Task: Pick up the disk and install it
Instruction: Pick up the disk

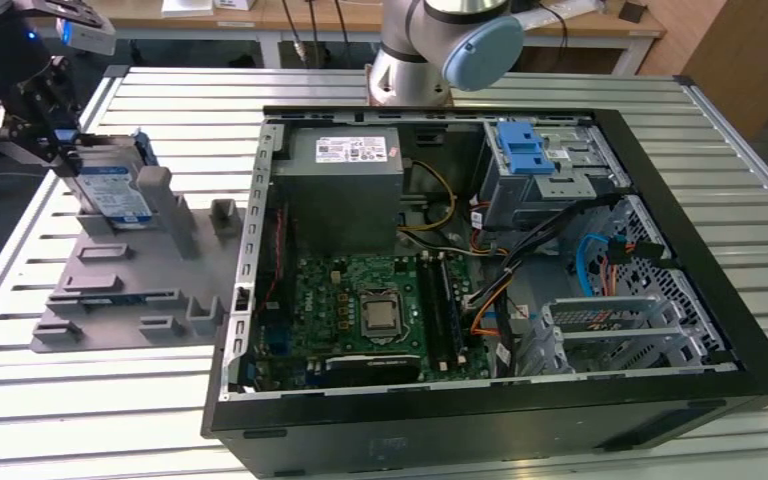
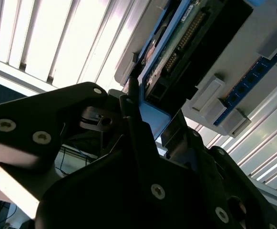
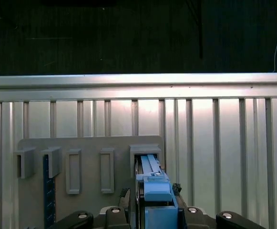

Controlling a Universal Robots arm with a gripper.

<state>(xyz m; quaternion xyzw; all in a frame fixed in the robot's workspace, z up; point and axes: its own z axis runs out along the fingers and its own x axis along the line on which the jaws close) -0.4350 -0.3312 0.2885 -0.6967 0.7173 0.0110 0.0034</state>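
Here, the gripper [image 1: 67, 160] is closed on the disk [image 1: 107, 195]. In the second wrist view its fingers [image 2: 136, 124] press against either side of the blue rail [image 2: 155, 121]. The disk stands on edge in a slot of the grey holder [image 1: 104, 310], which lies on the slatted table [image 1: 64, 420] near its edge at the exterior view's left.

More upright tabs of the holder rise just beside the disk, and a blue strip [image 3: 46, 186] stands in another slot (well apart from the fingers). Toward the exterior view's right, just beside the holder, sits the open case [image 1: 491, 420]. Inside it are the power supply [image 1: 344, 160] with a white sticker, the cage [image 1: 551, 175] with a blue latch [image 1: 524, 150], the board [image 1: 371, 300] and loose cables [image 1: 584, 265].

The disk bears a blue-and-white label, its print too small to read. The arm [image 1: 424, 50] rises at the table's far edge behind the case. In the first wrist view, bare slats run from the holder to the table's edge.
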